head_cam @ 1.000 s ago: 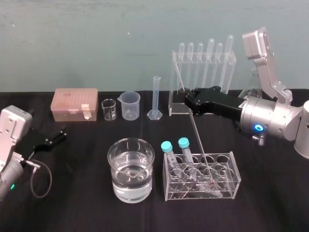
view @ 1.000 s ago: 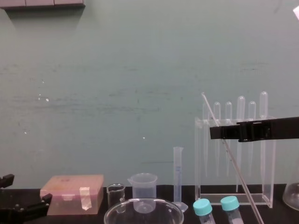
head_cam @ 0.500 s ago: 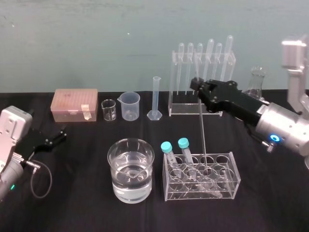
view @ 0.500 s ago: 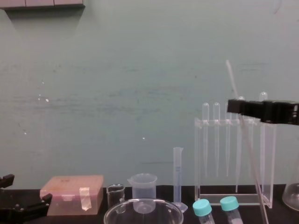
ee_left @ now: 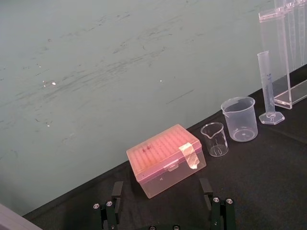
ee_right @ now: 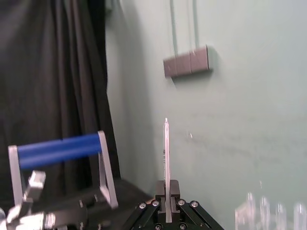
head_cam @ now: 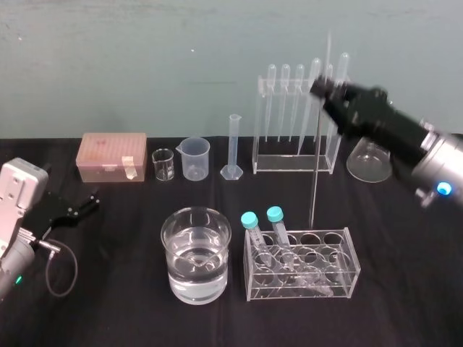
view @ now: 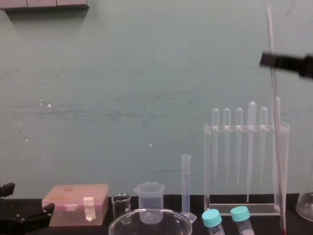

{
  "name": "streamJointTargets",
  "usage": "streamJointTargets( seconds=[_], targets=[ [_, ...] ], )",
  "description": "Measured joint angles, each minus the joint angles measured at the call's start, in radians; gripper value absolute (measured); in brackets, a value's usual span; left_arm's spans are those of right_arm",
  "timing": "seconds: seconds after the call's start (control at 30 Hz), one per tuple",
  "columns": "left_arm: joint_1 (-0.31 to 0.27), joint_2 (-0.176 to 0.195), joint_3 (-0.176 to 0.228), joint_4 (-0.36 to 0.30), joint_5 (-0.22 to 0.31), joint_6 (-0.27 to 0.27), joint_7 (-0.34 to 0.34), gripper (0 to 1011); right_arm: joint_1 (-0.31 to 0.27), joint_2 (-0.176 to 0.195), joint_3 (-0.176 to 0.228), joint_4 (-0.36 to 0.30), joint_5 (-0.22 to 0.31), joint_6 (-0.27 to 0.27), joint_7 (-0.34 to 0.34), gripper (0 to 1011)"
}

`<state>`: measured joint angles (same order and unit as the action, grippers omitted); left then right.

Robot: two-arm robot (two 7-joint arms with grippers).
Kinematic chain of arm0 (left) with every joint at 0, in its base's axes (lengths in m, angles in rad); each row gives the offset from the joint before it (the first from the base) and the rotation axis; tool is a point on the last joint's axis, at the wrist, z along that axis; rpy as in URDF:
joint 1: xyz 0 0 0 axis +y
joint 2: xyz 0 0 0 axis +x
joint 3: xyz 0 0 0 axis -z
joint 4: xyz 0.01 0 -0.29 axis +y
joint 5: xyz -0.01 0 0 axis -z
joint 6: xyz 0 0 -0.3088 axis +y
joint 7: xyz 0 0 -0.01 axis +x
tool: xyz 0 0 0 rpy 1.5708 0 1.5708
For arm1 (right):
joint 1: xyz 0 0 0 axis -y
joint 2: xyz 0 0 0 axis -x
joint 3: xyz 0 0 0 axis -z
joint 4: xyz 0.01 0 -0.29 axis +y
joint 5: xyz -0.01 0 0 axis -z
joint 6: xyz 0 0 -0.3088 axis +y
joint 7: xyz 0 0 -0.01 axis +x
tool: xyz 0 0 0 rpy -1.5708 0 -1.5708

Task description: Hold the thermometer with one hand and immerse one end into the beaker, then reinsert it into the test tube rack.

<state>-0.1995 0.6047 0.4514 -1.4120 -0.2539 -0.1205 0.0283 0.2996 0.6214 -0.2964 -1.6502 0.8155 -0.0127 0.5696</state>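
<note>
One long glass thermometer (head_cam: 315, 181) is held nearly upright by the right gripper (head_cam: 325, 88), whose black fingers are pinched on the rod's upper part, high above the black-draped counter (head_cam: 405, 289). From the head camera, the rod's lower end is seen just above the rear row of the test tube rack (head_cam: 347, 278). This low clear rack is set at the counter's front, and two blue-capped tubes (head_cam: 262, 217) are stood in it. In the chest view the thermometer (view: 278, 147) is shown with a red lower tip about level with those caps, and its top reaches above the right gripper (view: 270, 59).

The beaker (head_cam: 171, 269), partly filled with clear liquid, is placed just left of the rack, apart from the rod. In the right wrist view, faint dark scale marks are visible on the thermometer (ee_right: 166, 158), but no figure can be read.

The left gripper (head_cam: 81, 204) is parked at the counter's left edge, and its fingers are spread wide in the left wrist view (ee_left: 163, 211).

Along the back are ranged:
- a pink box (head_cam: 112, 155) with a strip of tape across it
- a small glass beaker (head_cam: 163, 164)
- a spouted plastic beaker (head_cam: 195, 157)
- a graduated cylinder (head_cam: 233, 144) with markings too faint to be read
- a tall clear stand (head_cam: 289, 163) hung with pipettes
- a conical flask (head_cam: 369, 163)
</note>
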Motion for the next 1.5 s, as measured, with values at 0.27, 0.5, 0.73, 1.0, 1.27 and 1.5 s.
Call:
streamJointTargets(
  seconds=[0.27, 0.5, 0.73, 1.0, 1.27, 1.5],
  targets=[
    [0.000, 0.000, 0.000, 0.000, 0.000, 0.000, 0.000, 1008, 0.119, 0.019, 0.041, -0.030, 0.084, 0.076, 0.001, 56],
    [0.000, 0.000, 0.000, 0.000, 0.000, 0.000, 0.000, 1008, 0.239, 0.029, 0.033, -0.023, 0.113, 0.119, -0.005, 56],
    [0.000, 0.000, 0.000, 0.000, 0.000, 0.000, 0.000, 1008, 0.351, -0.023, -0.068, 0.043, 0.125, 0.140, 0.069, 55],
    [0.000, 0.000, 0.000, 0.000, 0.000, 0.000, 0.000, 1008, 0.430, -0.091, -0.166, 0.105, 0.173, 0.156, 0.206, 56],
    [0.000, 0.000, 0.000, 0.000, 0.000, 0.000, 0.000, 1008, 0.484, -0.123, -0.258, 0.143, 0.195, 0.174, 0.339, 56],
    [0.000, 0.000, 0.000, 0.000, 0.000, 0.000, 0.000, 1008, 0.485, -0.220, -0.370, 0.281, 0.140, 0.081, 0.385, 56]
  ],
)
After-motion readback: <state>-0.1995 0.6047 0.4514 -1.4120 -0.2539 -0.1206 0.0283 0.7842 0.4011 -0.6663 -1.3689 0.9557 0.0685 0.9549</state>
